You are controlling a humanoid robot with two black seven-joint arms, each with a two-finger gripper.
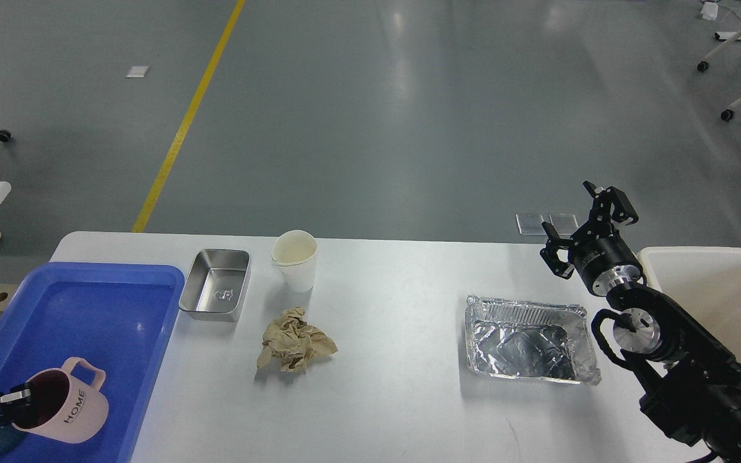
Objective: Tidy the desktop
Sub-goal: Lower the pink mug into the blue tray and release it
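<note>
**Left arm holds pink mug over blue tray; right arm idle with claw spread**

Large white rectangular desktop (402, 399) with rounded corners fills the lower half of the head view, grey floor beyond its far edge. Blue plastic tray (107, 308) sits on its left end. Cream-white bin (718, 283) sits at the right edge, partly behind the right arm.

Left gripper (13, 404) enters at the bottom-left corner, mostly cut off by the frame. Fingers clamped on the rim of a pink ceramic mug (68, 405) with black "HOME" lettering. Mug is tilted, mouth toward the left, handle pointing up and away, over the near part of the tray. Cannot tell if the mug touches the tray floor.

Right gripper (586, 225) is raised near the far right edge of the desktop, fingers spread wide, nothing between them. Black arm runs down to the bottom-right corner.

On the desktop, left to right: small rectangular stainless steel pan (216, 284), just beside the tray's far right corner; white paper cup (295, 259), upright, near the pan; crumpled brown paper wad (294, 341), nearer than the cup; crinkled aluminium foil container (528, 339), open side up, just left of the right arm. All four stand apart from each other.
</note>
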